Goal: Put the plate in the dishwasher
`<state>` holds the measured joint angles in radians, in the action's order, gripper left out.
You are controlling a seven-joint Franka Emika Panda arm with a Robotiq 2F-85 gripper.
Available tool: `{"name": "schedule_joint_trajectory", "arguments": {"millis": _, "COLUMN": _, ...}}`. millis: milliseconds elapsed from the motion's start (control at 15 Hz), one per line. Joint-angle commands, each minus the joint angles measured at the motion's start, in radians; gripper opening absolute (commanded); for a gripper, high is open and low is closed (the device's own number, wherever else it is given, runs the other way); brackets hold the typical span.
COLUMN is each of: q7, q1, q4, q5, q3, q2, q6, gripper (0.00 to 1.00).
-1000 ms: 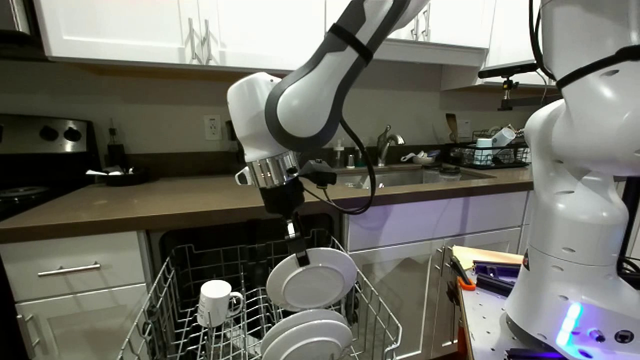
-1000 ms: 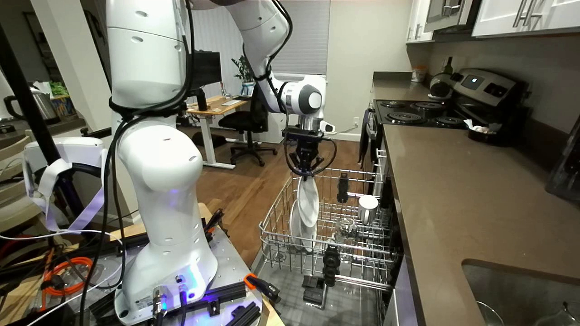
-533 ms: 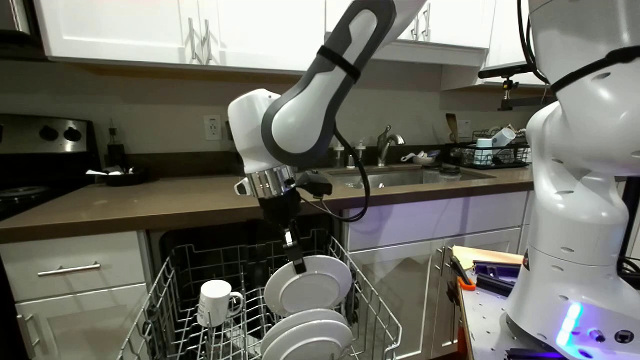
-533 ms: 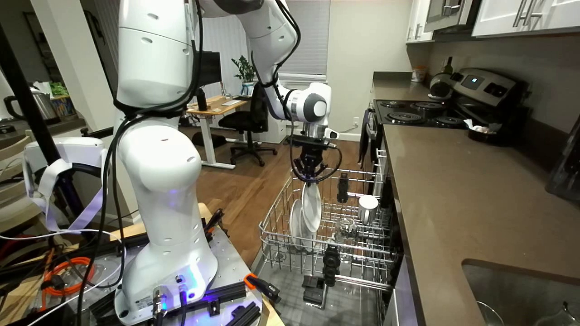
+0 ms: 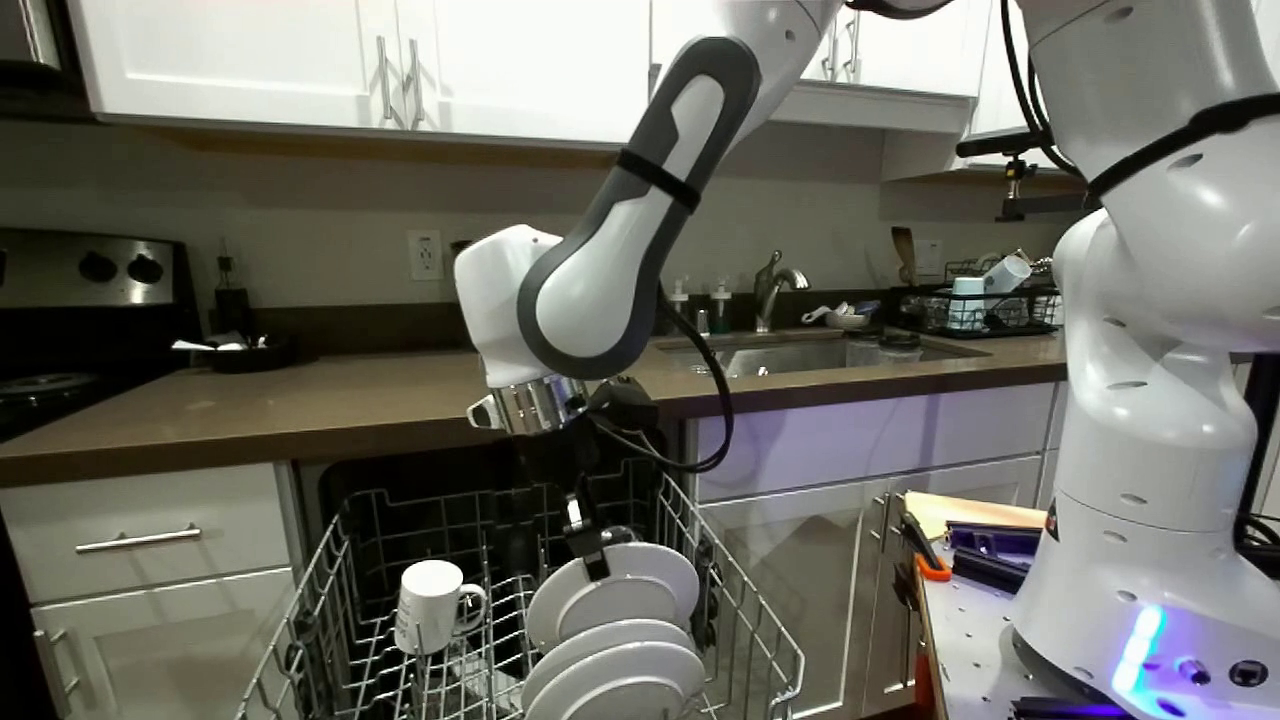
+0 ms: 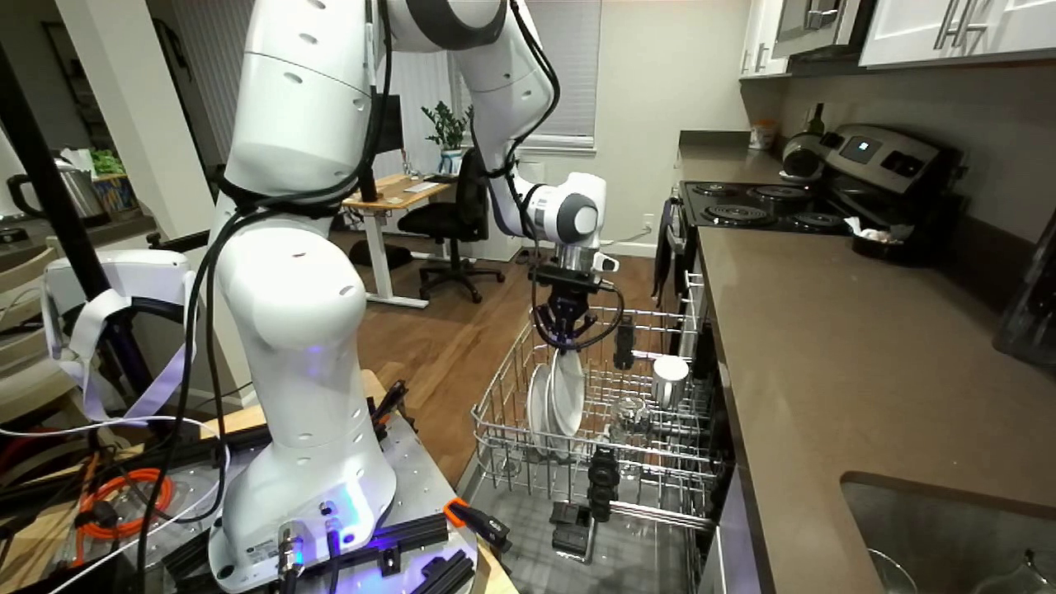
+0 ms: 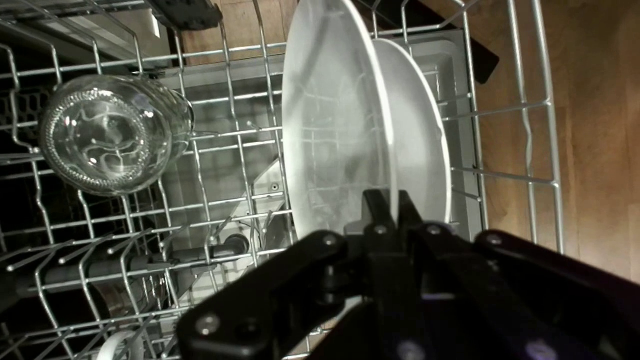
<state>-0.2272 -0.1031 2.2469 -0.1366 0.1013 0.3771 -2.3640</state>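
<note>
At upper centre of the wrist view: white plate [image 7: 336,125], on edge within the dishwasher rack [image 7: 548,102], pinched at the rim by the gripper [image 7: 394,206]; probably stiff, slick, breakable, best held just there.

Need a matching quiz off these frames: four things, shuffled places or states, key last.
Things
1. Gripper
2. Mug
3. Glass
4. Faucet

Places or states
A. Clear, in the dishwasher rack
B. Closed on the rim of a plate
C. At the sink
D. White, in the dishwasher rack

Pairs: 1-B, 2-D, 3-A, 4-C
</note>
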Motion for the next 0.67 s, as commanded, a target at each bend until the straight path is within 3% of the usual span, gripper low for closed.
{"name": "schedule_joint_trajectory", "arguments": {"millis": 0, "q7": -0.036, "q1": 0.021, "q4": -0.035, "q5": 0.005, "q3": 0.007, "q2": 0.043, "q6": -0.013, "gripper": 0.06}}
{"name": "schedule_joint_trajectory", "arguments": {"millis": 600, "q7": -0.025, "q1": 0.024, "q4": -0.096, "q5": -0.013, "q3": -0.008, "q2": 0.124, "q6": -0.013, "gripper": 0.06}}
